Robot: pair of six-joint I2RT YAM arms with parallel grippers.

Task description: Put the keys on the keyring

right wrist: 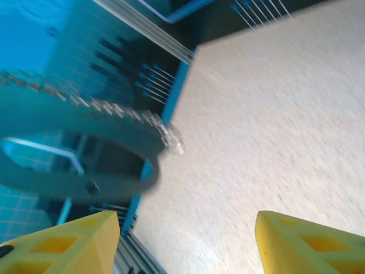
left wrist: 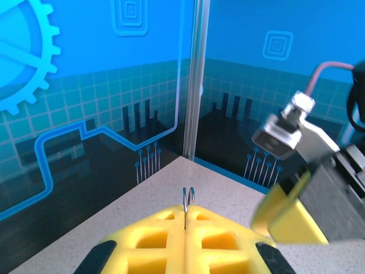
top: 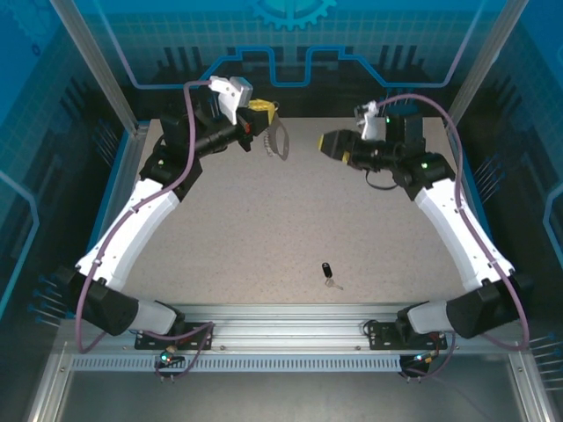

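Observation:
The keyring [top: 280, 141], a dark grey oval loop, hangs in the air at the back of the table under my left gripper [top: 261, 107]. In the left wrist view that gripper [left wrist: 186, 212] is shut on a thin silvery wire loop [left wrist: 189, 197] that pokes out between its yellow fingers. My right gripper [top: 327, 143] stands open just right of the keyring, apart from it. The right wrist view is blurred: the grey keyring [right wrist: 80, 157] and its beaded chain [right wrist: 122, 111] sit upper left of my open right gripper [right wrist: 188, 245]. The small black-headed key [top: 328, 272] lies on the table near the front.
Blue panels wall the table at the back and sides, with a metal post [left wrist: 197, 74] in the far corner. An aluminium rail [top: 281, 321] runs along the near edge by the arm bases. Speckled tabletop [top: 264, 229] lies between the arms.

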